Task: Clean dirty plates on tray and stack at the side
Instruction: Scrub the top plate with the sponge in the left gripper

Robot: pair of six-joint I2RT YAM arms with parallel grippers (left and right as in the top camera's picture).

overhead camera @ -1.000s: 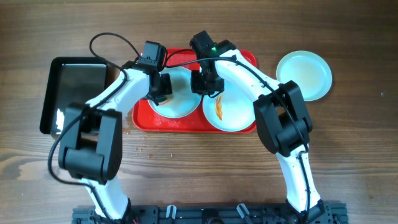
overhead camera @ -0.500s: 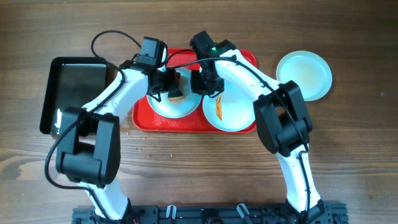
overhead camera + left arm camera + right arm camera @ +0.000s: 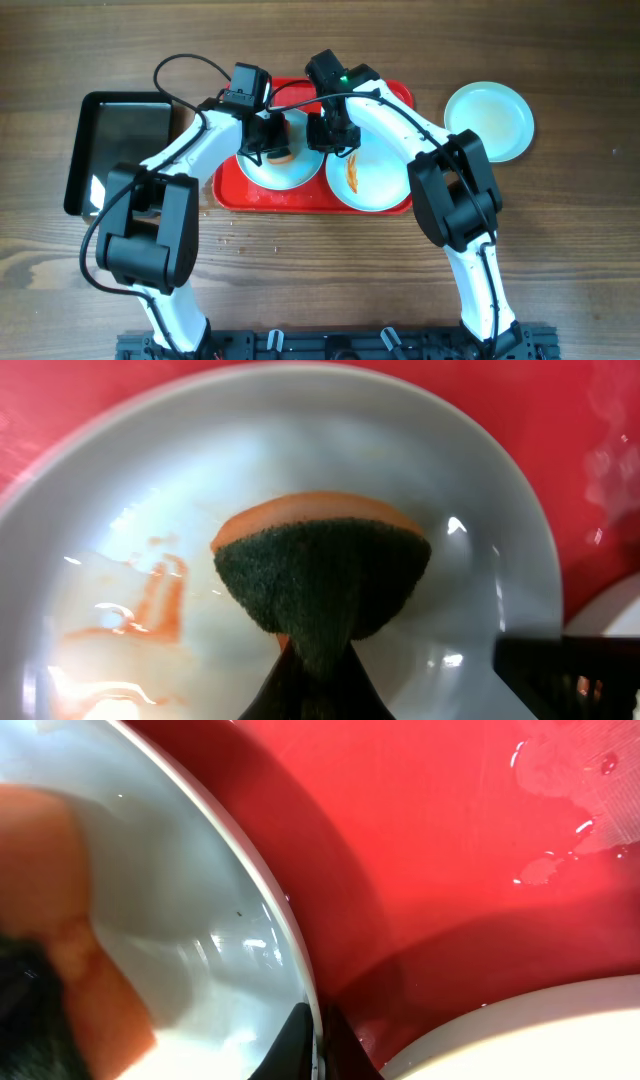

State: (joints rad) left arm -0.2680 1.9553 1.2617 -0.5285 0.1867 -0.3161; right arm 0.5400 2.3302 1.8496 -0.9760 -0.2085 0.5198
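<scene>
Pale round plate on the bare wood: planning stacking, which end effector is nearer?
Right. The right end effector is over the red tray's middle, left of the plate; left end effector is farther left.

The overhead camera looks straight down on the table (image 3: 560,250); both wrist cameras sit very close over one plate (image 3: 300,450) on the tray (image 3: 60,400).
</scene>
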